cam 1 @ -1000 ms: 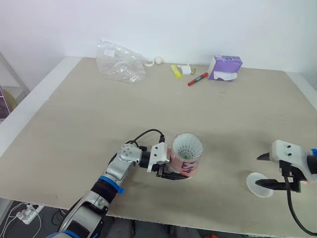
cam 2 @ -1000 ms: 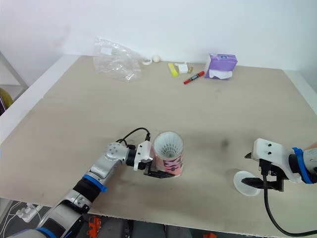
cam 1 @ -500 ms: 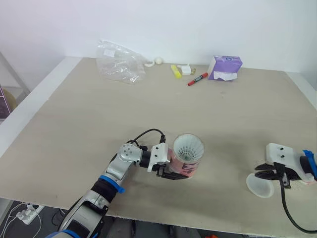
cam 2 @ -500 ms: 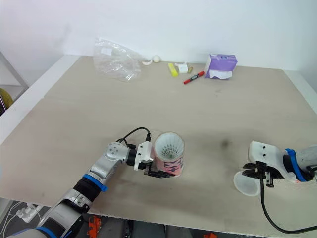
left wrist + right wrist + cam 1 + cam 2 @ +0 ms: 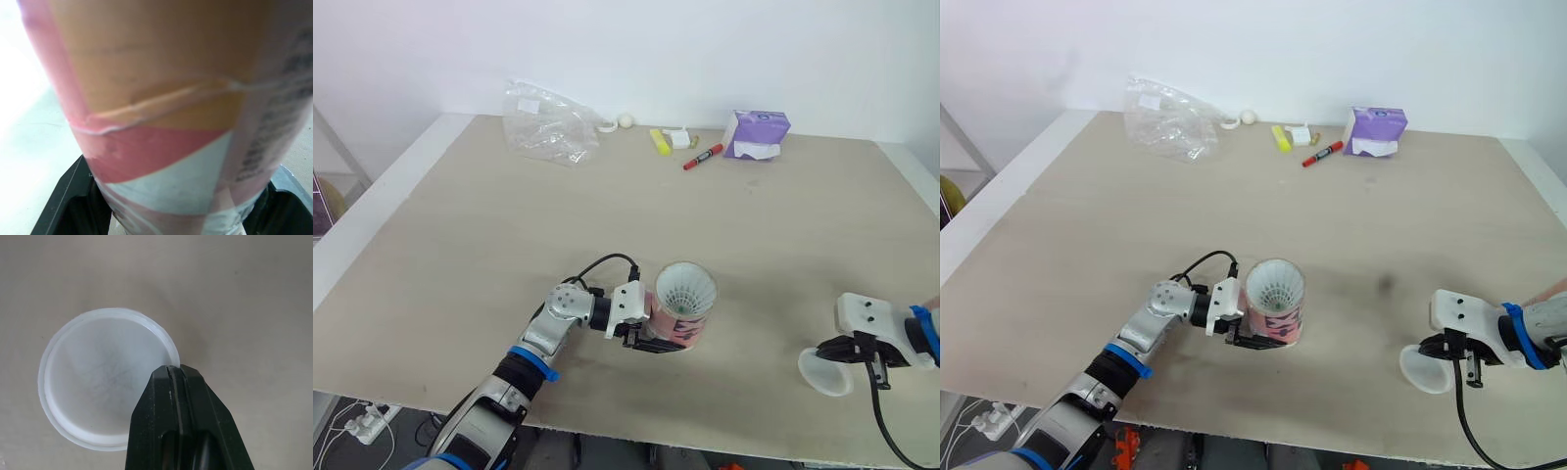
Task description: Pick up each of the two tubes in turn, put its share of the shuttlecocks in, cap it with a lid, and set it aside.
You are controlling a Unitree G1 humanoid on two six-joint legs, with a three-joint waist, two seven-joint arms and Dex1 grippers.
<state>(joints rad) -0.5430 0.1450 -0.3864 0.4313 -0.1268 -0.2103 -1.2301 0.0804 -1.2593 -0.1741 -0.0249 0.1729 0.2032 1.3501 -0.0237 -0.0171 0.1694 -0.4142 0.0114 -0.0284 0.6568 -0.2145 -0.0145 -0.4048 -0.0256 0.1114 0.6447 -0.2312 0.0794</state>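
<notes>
Left hand (image 5: 653,338) tight around the tube (image 5: 679,323) of shuttlecocks (image 5: 686,292); right hand (image 5: 174,374) pinched on the rim of the lid (image 5: 100,382).

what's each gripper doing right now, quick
Left gripper: shut on the tube.
Right gripper: fingers pinched shut on the rim of the lid.
</notes>
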